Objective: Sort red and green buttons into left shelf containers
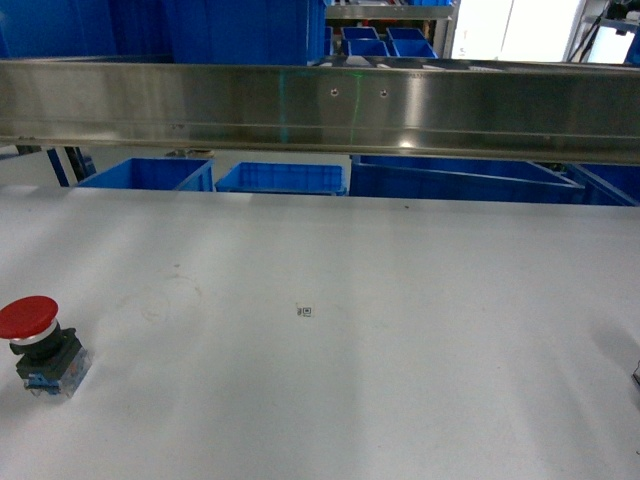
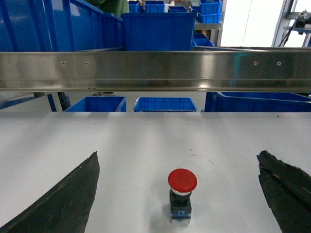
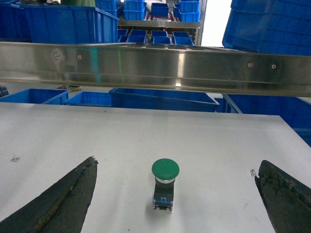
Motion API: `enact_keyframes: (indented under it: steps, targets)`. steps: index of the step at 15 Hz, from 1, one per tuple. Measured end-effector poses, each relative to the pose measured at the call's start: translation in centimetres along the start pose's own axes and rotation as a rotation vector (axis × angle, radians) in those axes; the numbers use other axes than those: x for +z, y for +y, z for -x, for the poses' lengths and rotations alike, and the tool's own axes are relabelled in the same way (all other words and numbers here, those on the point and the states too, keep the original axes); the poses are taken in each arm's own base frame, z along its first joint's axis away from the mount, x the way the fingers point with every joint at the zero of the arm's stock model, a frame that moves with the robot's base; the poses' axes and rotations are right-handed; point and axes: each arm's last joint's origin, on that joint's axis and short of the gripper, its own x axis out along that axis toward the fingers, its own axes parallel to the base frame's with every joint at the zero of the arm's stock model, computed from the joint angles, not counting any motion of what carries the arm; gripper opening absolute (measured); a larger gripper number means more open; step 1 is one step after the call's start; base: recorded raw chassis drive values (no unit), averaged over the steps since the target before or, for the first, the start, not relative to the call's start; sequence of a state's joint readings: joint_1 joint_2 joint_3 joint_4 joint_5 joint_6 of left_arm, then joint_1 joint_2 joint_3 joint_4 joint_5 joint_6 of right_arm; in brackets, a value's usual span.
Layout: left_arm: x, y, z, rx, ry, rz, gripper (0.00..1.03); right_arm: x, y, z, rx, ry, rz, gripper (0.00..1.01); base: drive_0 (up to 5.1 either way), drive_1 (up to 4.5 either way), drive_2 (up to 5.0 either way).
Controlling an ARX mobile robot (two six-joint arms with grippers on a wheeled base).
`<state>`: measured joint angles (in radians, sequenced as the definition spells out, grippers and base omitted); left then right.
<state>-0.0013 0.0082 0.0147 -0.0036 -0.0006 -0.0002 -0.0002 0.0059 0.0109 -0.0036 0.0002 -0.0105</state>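
On a white worktable (image 1: 400, 330) under a steel crossbar (image 1: 320, 108), two push-button switches wait to be sorted. Seen from the left wrist, the left gripper (image 2: 179, 194) stands spread wide, its two dark fingers (image 2: 63, 204) framing the red button (image 2: 181, 192), which stands upright between them, touching neither. The head view puts that same red button (image 1: 36, 345) near the table's left edge, well short of the blue bins (image 1: 282, 178) visible beyond the far side of the table, below the bar. Seen from the right wrist, the right gripper (image 3: 172, 194) is likewise fully open and empty, with the green button (image 3: 164, 189) upright and roughly centred in the gap; the head camera does not show this button, only a dark sliver at the right border.

Both arms appear to be at the approach stage, with nothing yet grasped. Done well, the next move is judged to be a straight advance that keeps each button midway between the fingers, then a close on the black collar or the block base rather than the wide domed cap, which looks likely to slip or tip the switch. An off-centre close could knock a button over, since each stands on a small base under a broad top. Which deep bin takes which colour cannot be told from these views
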Motion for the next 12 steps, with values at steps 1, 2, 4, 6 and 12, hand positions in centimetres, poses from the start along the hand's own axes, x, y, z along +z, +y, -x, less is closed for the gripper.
enact_keyframes:
  steps: [1,2,4,6,12]
  targets:
    - [0.00,0.00,0.00,0.000,0.000,0.000,0.98,0.00,0.00,0.00,0.000,0.000,0.000,0.98,0.0,0.00,0.0]
    - [0.00,0.00,0.00,0.000,0.000,0.000,0.98,0.00,0.00,0.00,0.000,0.000,0.000,0.98,0.0,0.00,0.0]
    - [0.00,0.00,0.00,0.000,0.000,0.000,0.98,0.00,0.00,0.00,0.000,0.000,0.000,0.98,0.0,0.00,0.0]
    - [0.00,0.00,0.00,0.000,0.000,0.000,0.98,0.00,0.00,0.00,0.000,0.000,0.000,0.98,0.0,0.00,0.0]
    - [0.00,0.00,0.00,0.000,0.000,0.000,0.98,0.00,0.00,0.00,0.000,0.000,0.000,0.98,0.0,0.00,0.0]
